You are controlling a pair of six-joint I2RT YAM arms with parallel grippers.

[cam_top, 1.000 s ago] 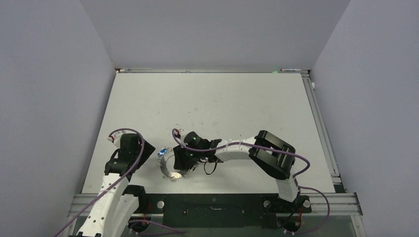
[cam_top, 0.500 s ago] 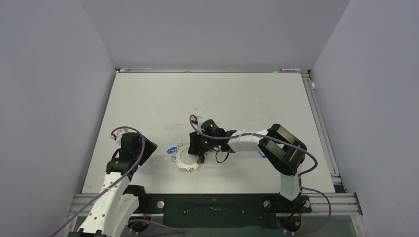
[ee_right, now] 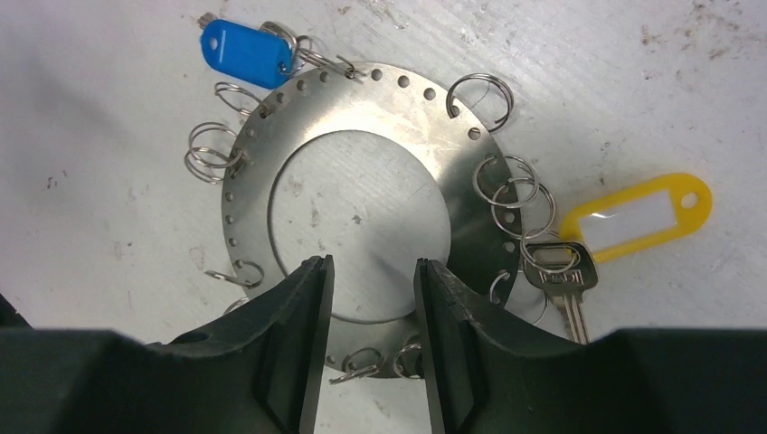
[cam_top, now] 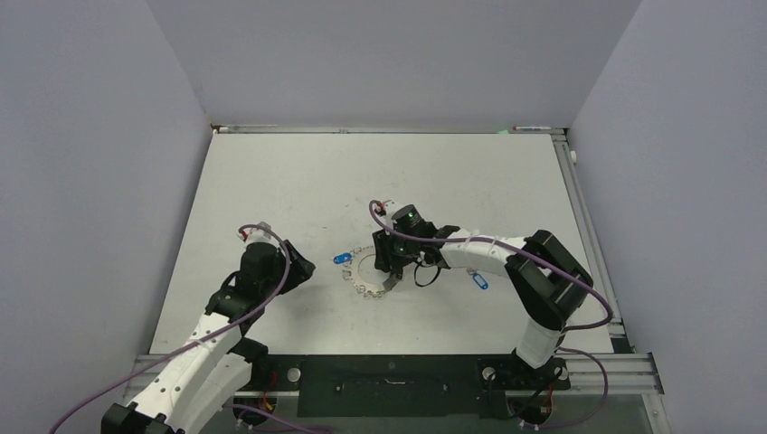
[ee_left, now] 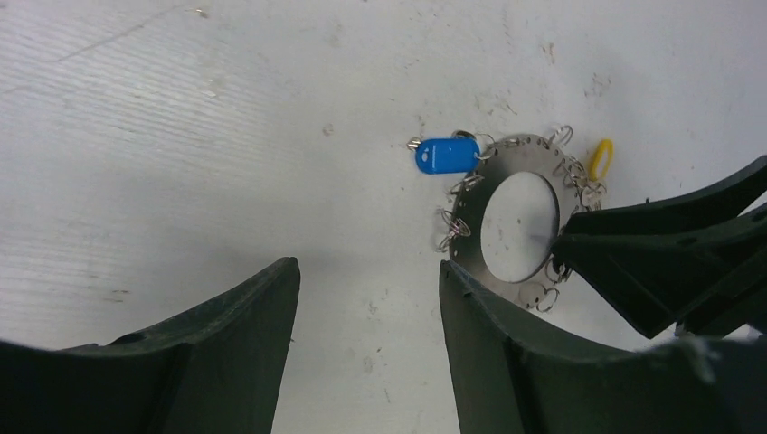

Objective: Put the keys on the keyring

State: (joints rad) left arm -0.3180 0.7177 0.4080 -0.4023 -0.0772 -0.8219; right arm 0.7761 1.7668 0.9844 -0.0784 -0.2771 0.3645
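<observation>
I see the keyring [ee_right: 380,108] as dull silver-grey, dotted with small dark holes. There's a blue tag [ee_right: 246,52] at its upper left, a yellow tag [ee_right: 633,217] with a white insert on its right, and a white, dark-specked table [ee_right: 90,181] under it.

The shiny keyring [ee_right: 389,99] lies flat on the white desk [ee_right: 108,181]. A blue tag [ee_right: 246,52] sits at its top left, a yellow tag [ee_right: 633,217] and a silver key [ee_right: 561,280] at its right. The tool [ee_right: 371,269] has its two fingers [ee_right: 271,344] apart over the near edge.
</observation>
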